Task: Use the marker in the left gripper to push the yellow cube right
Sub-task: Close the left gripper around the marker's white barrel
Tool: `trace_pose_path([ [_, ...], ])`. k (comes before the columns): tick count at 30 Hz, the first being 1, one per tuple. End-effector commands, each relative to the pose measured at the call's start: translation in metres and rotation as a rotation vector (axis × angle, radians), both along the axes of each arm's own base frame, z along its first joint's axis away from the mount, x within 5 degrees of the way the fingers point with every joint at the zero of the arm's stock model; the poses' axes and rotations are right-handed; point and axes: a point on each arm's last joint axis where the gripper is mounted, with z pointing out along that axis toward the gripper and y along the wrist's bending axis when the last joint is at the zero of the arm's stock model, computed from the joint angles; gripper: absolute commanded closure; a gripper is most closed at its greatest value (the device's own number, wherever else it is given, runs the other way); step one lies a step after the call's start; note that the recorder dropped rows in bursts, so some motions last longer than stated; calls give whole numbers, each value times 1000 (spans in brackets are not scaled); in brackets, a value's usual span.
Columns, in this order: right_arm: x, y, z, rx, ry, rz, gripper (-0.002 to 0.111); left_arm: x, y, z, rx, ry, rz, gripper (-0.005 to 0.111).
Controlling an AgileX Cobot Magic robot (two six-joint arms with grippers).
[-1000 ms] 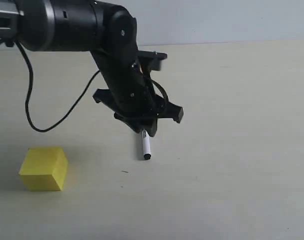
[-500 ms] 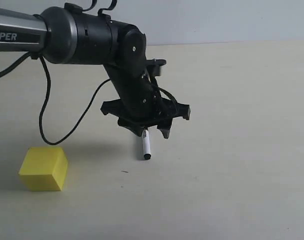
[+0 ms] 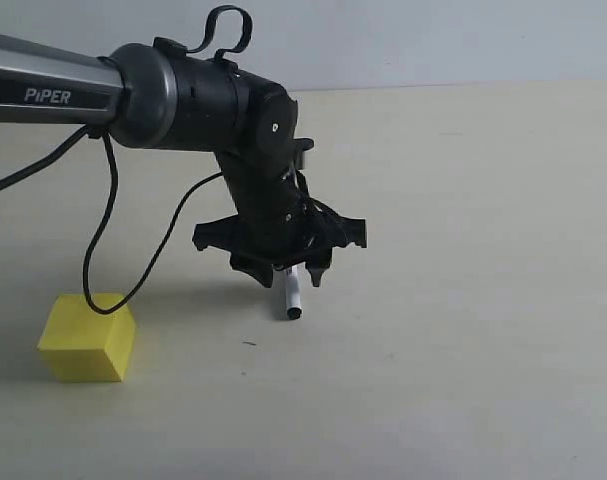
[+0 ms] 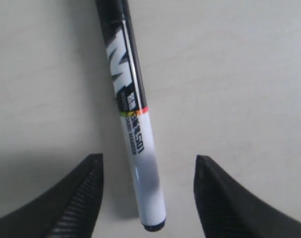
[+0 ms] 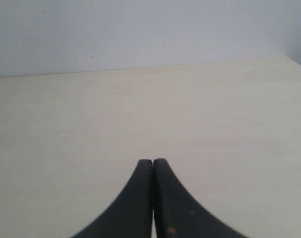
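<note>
Yellow cube (image 3: 86, 337) is sitting on the desk (image 3: 463, 330) at the lower left of the exterior frame, well apart from everything else, and nothing is touching it, so the push to the right is not yet begun. Marker (image 3: 291, 295) appears to be lying flat on the desk near the middle of that frame, its black end pointing toward the camera. The left end effector (image 3: 290, 277) is hovering just over it with its jaws spread. In the left wrist view the two fingers (image 4: 73, 203) are standing on either side of the white barrel with clear gaps, gripping nothing. By that evidence the task is sitting at its very first stage: the marker is waiting to be pinched, and only after that comes carrying it across to the cube's left side and sweeping it rightward against the block. The looped black cable (image 3: 108, 250) is hanging down toward the cube's top corner, though whether it is touching the cube is not clear. The right end effector (image 5: 152, 198) is idling with its jaws pressed together and holding nothing, facing bare desk — it is playing no part at this point.
</note>
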Motion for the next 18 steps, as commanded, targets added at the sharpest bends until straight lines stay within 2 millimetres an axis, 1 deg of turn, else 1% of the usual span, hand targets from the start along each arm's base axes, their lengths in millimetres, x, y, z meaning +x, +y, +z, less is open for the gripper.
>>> trace_pose_path([
  [1,0,0,-1,-8,-4,-1,108,1,-2,1,-3,-12,14,53],
  [11,0,0,-1,-8,-4,-1,108,-1,0,-5,23,19,40,53],
  [13,0,0,-1,-8,-4,-1,108,0,0,-5,29,16,36,57],
  [14,0,0,-1,-8,-4,-1,108,-1,1,-5,33,21,35,63],
  [15,0,0,-1,-8,-4,-1,108,-1,1,-5,34,20,32,67],
  [18,0,0,-1,-8,-4,-1,108,-2,2,-6,48,31,22,67],
])
